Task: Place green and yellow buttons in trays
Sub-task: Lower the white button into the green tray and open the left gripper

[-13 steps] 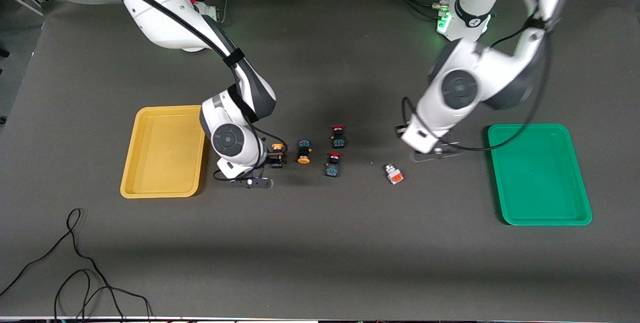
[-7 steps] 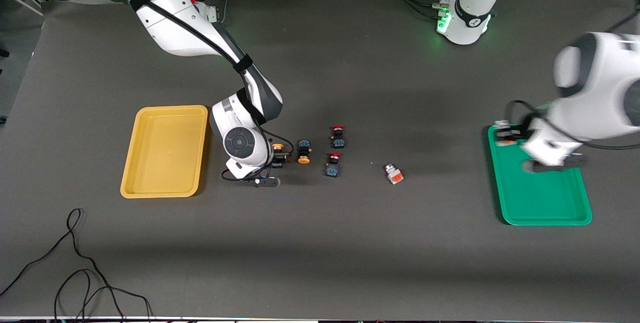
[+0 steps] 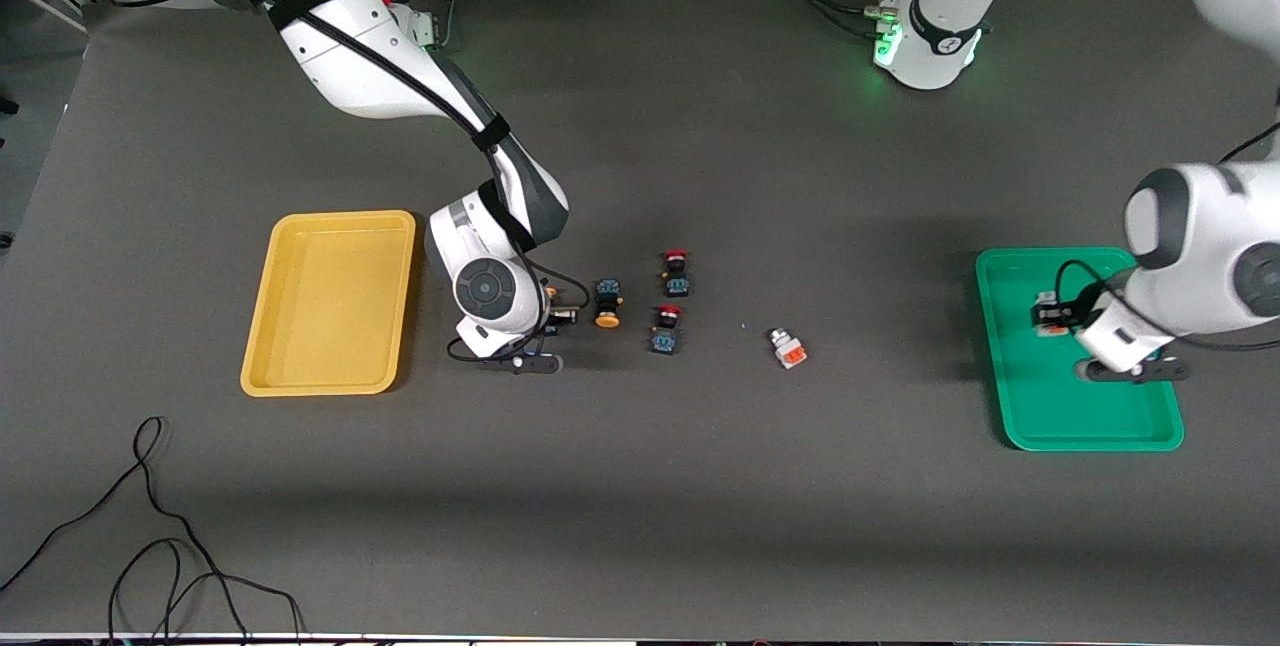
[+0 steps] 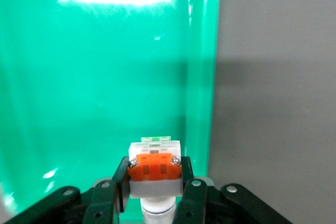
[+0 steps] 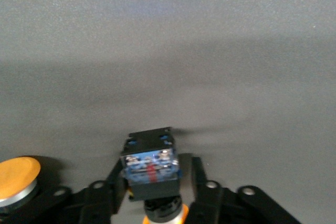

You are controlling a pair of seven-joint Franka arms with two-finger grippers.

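Front view, middle height of frame, at the left arm's end of the table: shallow green plastic tray (image 3: 1060, 406) with raised rim. Left gripper (image 3: 1050, 316) over it, clamped on a pale grey-white push button with an orange block (image 4: 155, 165), orange face up toward the wrist camera, held above the tray floor close to one rim.

Toward the right arm's end: shallow yellow plastic tray (image 3: 330, 218). Just beside it, right gripper (image 3: 560, 316) low at the table, closing on a black-bodied push button with a yellow-orange cap (image 5: 150, 161).

Centre of frame: second black-bodied yellow-capped button (image 3: 607, 304) just beside that gripper; two black-bodied red-capped buttons (image 3: 677, 273) near it, one nearer the camera. Second grey-white button with orange block (image 3: 788, 348) on the dark table mat (image 3: 640, 506), between the red-capped pair and the green tray.
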